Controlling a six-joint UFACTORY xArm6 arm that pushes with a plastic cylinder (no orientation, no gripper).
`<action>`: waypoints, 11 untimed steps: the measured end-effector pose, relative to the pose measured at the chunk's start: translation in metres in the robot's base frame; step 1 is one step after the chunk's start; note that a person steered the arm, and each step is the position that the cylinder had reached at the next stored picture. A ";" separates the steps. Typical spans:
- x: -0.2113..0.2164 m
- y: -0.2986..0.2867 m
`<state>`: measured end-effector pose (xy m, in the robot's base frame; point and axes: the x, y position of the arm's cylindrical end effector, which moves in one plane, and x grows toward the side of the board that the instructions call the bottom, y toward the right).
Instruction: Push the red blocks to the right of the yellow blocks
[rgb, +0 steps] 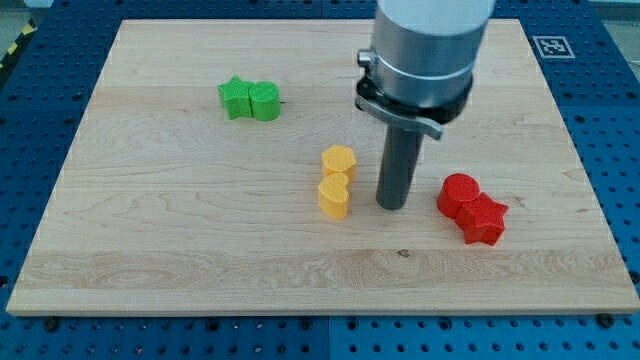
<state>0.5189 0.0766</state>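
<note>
Two yellow blocks stand near the board's middle: a yellow hexagon (339, 160) and, touching it just below, a yellow heart (334, 197). Two red blocks touch each other at the view's right: a red cylinder (459, 193) and a red star (484, 220) below and right of it. My tip (391, 205) rests on the board between the yellow pair and the red pair. It is a small gap right of the yellow heart and a somewhat wider gap left of the red cylinder, touching neither.
A green star (235, 98) and a green cylinder (265, 101) sit together at the upper left of the wooden board (150, 230). The arm's grey body (425, 50) hangs over the board's upper middle. A blue perforated table surrounds the board.
</note>
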 end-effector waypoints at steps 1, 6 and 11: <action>0.026 0.019; 0.070 0.078; 0.016 0.085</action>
